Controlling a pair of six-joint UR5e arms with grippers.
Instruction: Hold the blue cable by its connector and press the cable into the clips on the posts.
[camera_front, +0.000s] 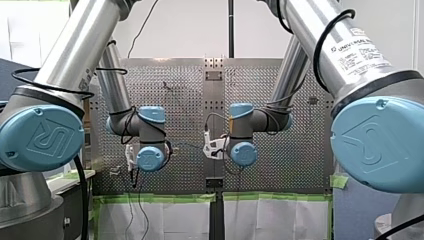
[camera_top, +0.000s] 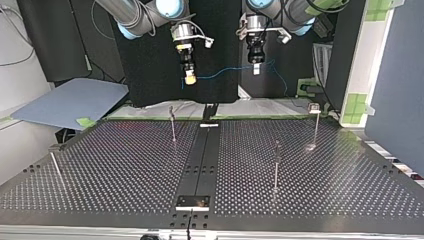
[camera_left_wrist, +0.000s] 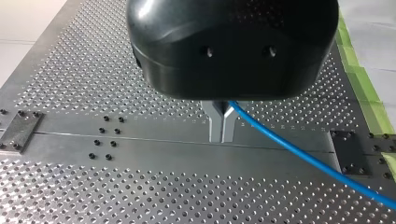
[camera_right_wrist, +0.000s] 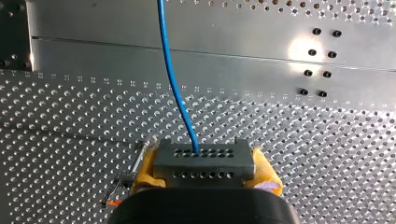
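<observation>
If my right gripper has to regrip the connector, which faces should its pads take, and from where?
Take the connector by its two short end faces, from behind, opposite the face where the blue cable leaves. It looks a wide, flat block, so the ends give parallel seats and the cable runs free ahead. My right gripper grips it so.

The cable (camera_left_wrist: 299, 145) spans between my left gripper (camera_top: 256, 69) and right gripper (camera_top: 190, 79), above the table (camera_top: 125, 165).

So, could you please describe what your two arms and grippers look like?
Silver tubes, light-blue joint caps, looped black cables; my right arm bears a Universal Robots label. My left gripper is black with metal fingers; my right gripper has yellow pads.
</observation>
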